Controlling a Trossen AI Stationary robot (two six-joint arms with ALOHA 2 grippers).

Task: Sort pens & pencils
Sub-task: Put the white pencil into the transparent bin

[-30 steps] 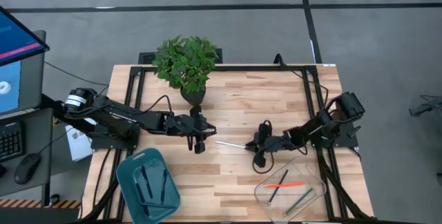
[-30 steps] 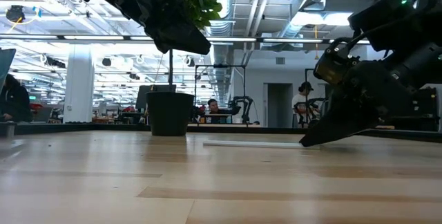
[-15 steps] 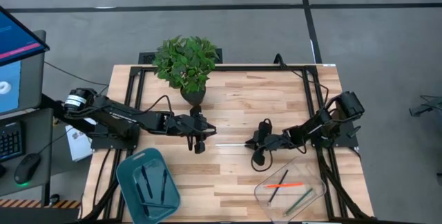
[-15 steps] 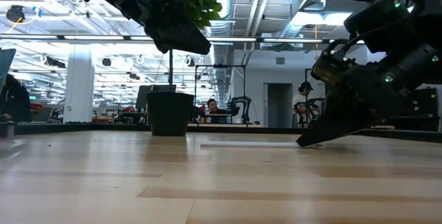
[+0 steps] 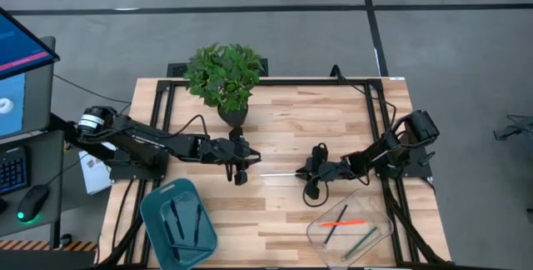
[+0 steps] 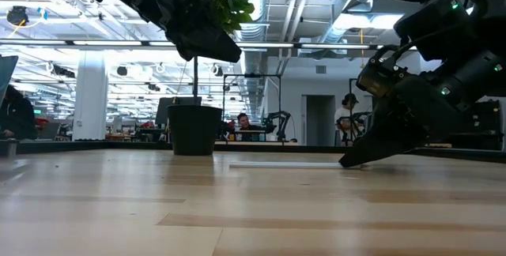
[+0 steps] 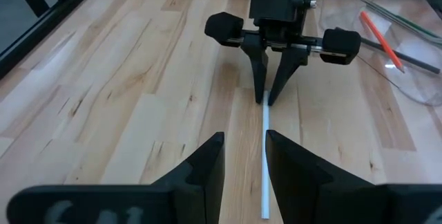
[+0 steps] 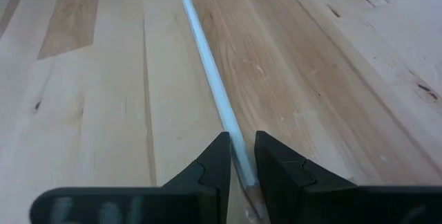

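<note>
A white pen (image 5: pixel 279 173) lies flat on the wooden table near its middle and also shows in the left wrist view (image 7: pixel 266 162). My right gripper (image 5: pixel 303 174) is down at the pen's right end, not yet shut on it. My left gripper (image 5: pixel 241 175) hangs above the table over the pen's left end; it is open (image 7: pixel 245 165) and touches nothing. Dark pens lie in the teal tray (image 5: pixel 158 212). An orange-red stick, a dark one and an olive one lie in the clear container (image 5: pixel 379 218). My right gripper has the white pen's right end (image 8: pixel 238 156) between its two parted fingers (image 7: pixel 259 79). They slant down from the table's right side, roughly along the pen. The pen lies on the table (image 6: pixel 285 163), stretching away from the fingertips toward my left gripper.
A potted plant (image 5: pixel 225 74) stands at the far edge, left of centre. The teal tray sits at the near left and the clear container at the near right. Bare wood (image 5: pixel 316 120) lies beyond the pen.
</note>
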